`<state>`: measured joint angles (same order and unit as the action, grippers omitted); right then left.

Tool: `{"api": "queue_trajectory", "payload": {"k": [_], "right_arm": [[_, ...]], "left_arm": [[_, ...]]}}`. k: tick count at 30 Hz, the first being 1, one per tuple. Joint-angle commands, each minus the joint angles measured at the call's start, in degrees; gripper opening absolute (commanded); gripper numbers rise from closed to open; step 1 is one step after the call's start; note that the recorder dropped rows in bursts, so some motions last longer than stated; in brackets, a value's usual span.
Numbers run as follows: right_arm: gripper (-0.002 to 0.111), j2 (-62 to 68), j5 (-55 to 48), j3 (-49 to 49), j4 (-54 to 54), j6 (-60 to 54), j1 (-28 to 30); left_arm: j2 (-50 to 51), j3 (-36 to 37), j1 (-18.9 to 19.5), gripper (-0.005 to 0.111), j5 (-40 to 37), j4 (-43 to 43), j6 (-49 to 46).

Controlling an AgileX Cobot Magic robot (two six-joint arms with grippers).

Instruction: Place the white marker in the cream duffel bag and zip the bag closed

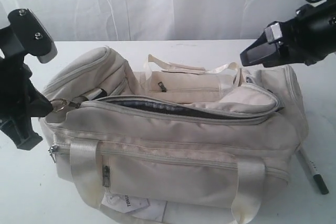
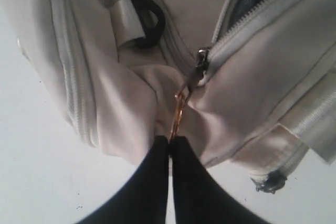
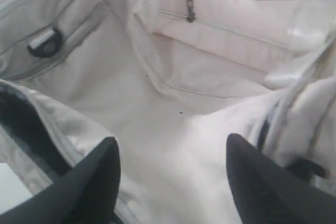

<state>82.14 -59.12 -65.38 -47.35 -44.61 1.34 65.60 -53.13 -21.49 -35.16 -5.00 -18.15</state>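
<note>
**Marker's not in the bag yet, here's how I'd play it**

The white marker [image 1: 308, 167] is lying on the bench [image 1: 31, 192], right up against the end of the cream duffel bag [image 1: 173, 150] on the robot's right. Its dark cap points away from the bag. It's a skinny white stick with tiny black print, and the bag's bulge partly hides it.

The left end effector [image 1: 50, 108] is clenched on the zip pull ring [image 2: 178, 109] at its end of the bag. The right end effector [image 1: 254, 51] is released, jaws wide, holding nothing, hovering over the bag's other end.

The main zip [image 1: 173, 109] gapes open and you can see dark lining inside, so I'd say working the bag's mouth is the step in hand.

My two cents for the pickup later:
- Right arm drops beside the bag and pinches across the barrel mid-length, not the cap.
- Come in from the open bench side so the fingers don't snag fabric.
- Left keeps the ring taut so the mouth stays open for the drop.

The marker's thin and round, so it'll probably roll if nudged.
</note>
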Motion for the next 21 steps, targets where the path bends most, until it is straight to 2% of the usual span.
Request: {"api": "queue_trajectory", "payload": {"k": [1, 9, 15, 19, 21], "right_arm": [[0.056, -1.5, -4.1, -1.5, -1.5, -7.8, -3.3], [0.056, 0.1, -0.7, -1.5, -0.3, -13.2, -13.6], [0.056, 4.0, 1.7, -1.5, -0.1, -15.0, -18.7], [0.056, 5.7, 4.8, -1.5, 2.4, -15.6, -20.8], [0.056, 7.0, 4.8, -1.5, 2.6, -15.6, -21.5]], "left_arm": [[-0.6, 0.3, 0.2, 0.0, 0.5, 1.3, -0.3], [-0.6, 0.3, 0.2, 0.0, 0.9, 5.0, -1.5], [-0.6, 0.3, 0.2, 0.0, 1.1, 8.7, -4.9], [-0.6, 0.3, 0.2, 0.012, 1.7, 10.0, -6.2], [-0.6, 0.3, 0.2, 0.023, 3.9, 10.7, -6.2]]}}
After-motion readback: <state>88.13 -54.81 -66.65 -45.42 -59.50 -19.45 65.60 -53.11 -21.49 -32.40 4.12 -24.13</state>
